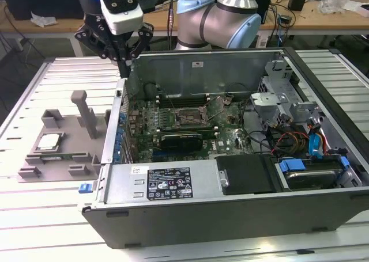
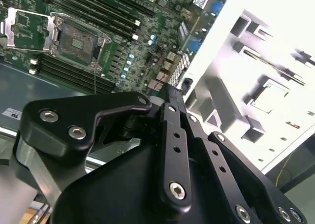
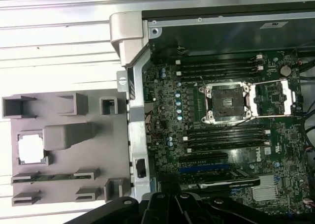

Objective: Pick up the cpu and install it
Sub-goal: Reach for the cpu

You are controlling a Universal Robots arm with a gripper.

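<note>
The gripper [image 1: 124,71] hangs above the back corner of the open computer case [image 1: 202,72], at the case's wall on the exterior view's left. Its black fingers are pressed together with nothing between them. In the second wrist view its own linkage blocks the lower part of the picture, and in the first wrist view it hides the bottom edge of the green circuit board [image 3: 221,150]. Below and inside the case, the socket [image 1: 190,117] lies in the middle of the board with its metal frame swung open to one side. Cables and a drive cage crowd the case's end on the exterior view's right. Well apart from the gripper, outside the case on the exterior view's left, the cpu [image 1: 49,141] lies flat in a square recess of the grey tray [image 1: 72,132]. In both wrist views it is washed out to a pale patch. A tall upright block [image 1: 86,109] stands on the tray between the cpu and the case wall. The space above the cpu is open, and the slatted metal table [image 1: 34,221] runs bare around the tray.
</note>
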